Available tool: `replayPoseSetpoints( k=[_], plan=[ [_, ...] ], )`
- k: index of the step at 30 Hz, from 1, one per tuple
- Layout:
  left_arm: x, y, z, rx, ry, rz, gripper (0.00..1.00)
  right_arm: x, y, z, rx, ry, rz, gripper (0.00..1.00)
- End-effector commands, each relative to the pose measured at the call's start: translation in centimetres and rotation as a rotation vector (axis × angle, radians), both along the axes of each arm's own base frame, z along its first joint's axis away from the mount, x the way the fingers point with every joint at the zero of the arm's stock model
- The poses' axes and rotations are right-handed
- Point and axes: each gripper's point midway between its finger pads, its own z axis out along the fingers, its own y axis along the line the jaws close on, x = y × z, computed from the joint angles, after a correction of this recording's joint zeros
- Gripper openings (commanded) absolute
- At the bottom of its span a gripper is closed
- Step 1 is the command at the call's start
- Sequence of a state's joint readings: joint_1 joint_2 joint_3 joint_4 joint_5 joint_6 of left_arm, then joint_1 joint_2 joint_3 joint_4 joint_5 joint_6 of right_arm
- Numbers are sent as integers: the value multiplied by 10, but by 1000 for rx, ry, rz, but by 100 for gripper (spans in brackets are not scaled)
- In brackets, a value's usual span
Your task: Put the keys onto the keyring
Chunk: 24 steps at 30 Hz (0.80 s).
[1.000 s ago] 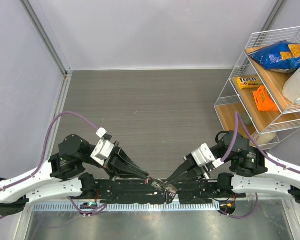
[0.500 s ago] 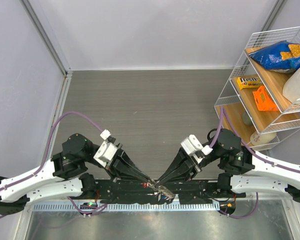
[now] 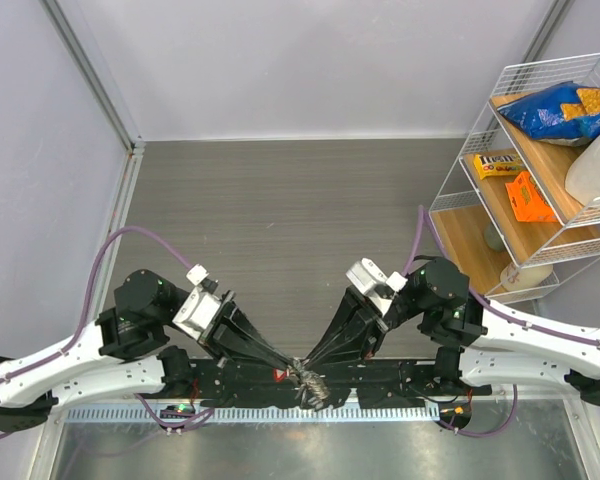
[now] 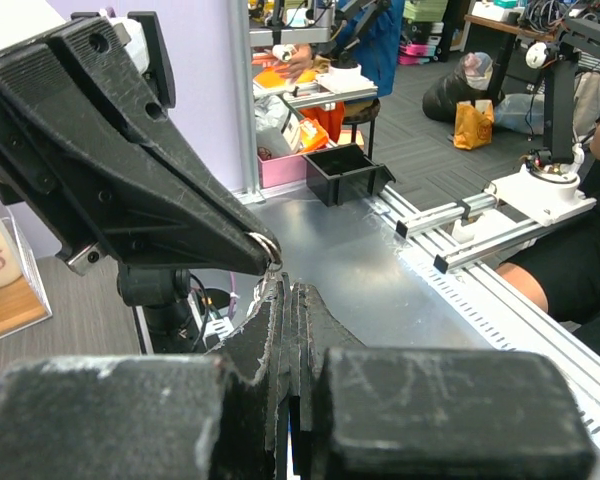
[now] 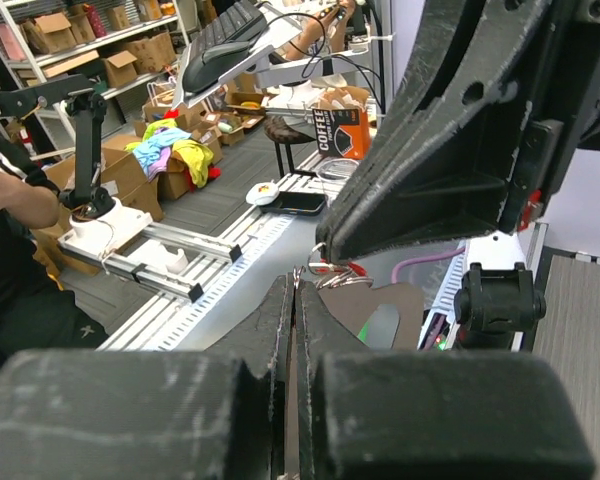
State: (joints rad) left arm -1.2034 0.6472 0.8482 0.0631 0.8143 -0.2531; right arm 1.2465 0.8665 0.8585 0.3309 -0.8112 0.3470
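Far right of the table (image 3: 280, 210) stands a wire rack (image 3: 448, 195), with a blue bag (image 3: 555, 108) on the top shelf and an orange packet (image 3: 530, 197) below. All of it is well apart from the work. Black arm mounts (image 3: 400, 380) and a slotted rail (image 3: 230, 412) line the near edge, directly under the tips. A purple cable (image 3: 421, 230) arcs up beside the right arm's elbow.

The left gripper (image 3: 290, 360) and right gripper (image 3: 314, 360) meet tip to tip above the mounts, both pinched fully shut. The keyring (image 3: 310, 382) hangs between them, a small silver tangle at the centre of the near edge.

The top view gives only that glint. The right wrist view shows a wire loop at the left gripper's tip, with a red key (image 5: 337, 268) and bare metal just beneath. The left wrist view shows a loop at the right gripper's tip too. Each appears to nip the ring.

Open tabletop runs from the tips to the back wall (image 3: 310, 60). The work itself is crowded against the near edge.
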Motion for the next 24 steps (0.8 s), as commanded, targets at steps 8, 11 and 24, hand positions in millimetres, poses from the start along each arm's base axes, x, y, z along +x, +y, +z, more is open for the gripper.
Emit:
replayPoseSetpoints(
  k=[8, 11, 24],
  plan=[
    [-6, 11, 16, -78, -49, -16, 0, 3, 4, 22, 90, 82, 11, 6],
    [-6, 11, 14, -74, -48, -12, 0, 2, 6, 21, 88, 99, 28, 6],
    [-2, 12, 15, -82, -48, 23, 0, -4, 11, 17, 69, 117, 100, 6]
  ],
)
